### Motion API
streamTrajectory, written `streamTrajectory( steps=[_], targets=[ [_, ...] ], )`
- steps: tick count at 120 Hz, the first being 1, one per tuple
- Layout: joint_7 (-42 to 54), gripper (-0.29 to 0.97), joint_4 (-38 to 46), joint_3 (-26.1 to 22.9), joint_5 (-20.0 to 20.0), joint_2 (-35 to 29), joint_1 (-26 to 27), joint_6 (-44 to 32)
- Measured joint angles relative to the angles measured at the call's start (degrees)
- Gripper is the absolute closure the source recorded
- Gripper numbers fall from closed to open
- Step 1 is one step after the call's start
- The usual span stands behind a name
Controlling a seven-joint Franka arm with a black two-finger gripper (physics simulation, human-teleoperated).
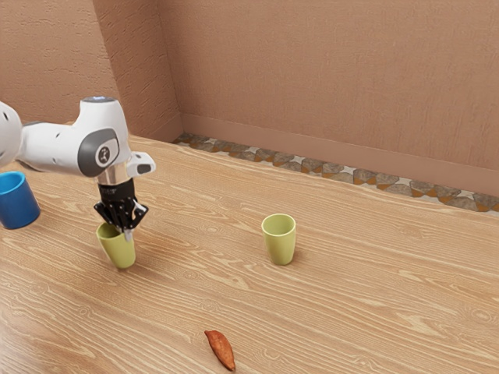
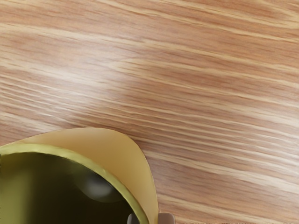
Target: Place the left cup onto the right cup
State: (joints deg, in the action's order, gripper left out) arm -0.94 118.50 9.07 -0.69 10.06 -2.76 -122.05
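Nearest the camera, a small orange-brown object (image 1: 220,349) with pointed ends lies on the wooden bench (image 1: 374,296), close to the exterior view's lower edge. At that view's far left, a blue cup (image 1: 15,200) stands upright on the bench, partly cut off by the frame. To its right, the white arm (image 1: 70,148) comes in from the left and bends straight down. Its black fingers (image 1: 127,227) are drawn narrow and clamp the rim of the left cup (image 1: 117,245), one finger inside the wall and one outside. This yellow-green cup tilts, mouth up, its top leaning toward the exterior view's left. Whether its base touches the bench cannot be told.

Well apart from it, toward the exterior view's right, the right cup (image 1: 279,238) stands upright and alone on the bench, the same yellow-green, its mouth open upward. Behind it, a band of grey-brown stones (image 1: 351,175) runs along the foot of a tan wall (image 1: 335,70).

In the wrist view, the held cup's curved rim and dark inside sit directly under the hand, with wood grain beyond.
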Motion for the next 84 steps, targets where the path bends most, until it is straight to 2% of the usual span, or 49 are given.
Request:
streamTrajectory(
  steps=[37,84],
  targets=[
    [-0.2,0.79,-1.1,-0.2,-0.5,-1.9,3.2,0.9],
    [-0.6,0.78,-10.0,-0.4,-2.2,-0.8,10.3,5.2]
  ],
)
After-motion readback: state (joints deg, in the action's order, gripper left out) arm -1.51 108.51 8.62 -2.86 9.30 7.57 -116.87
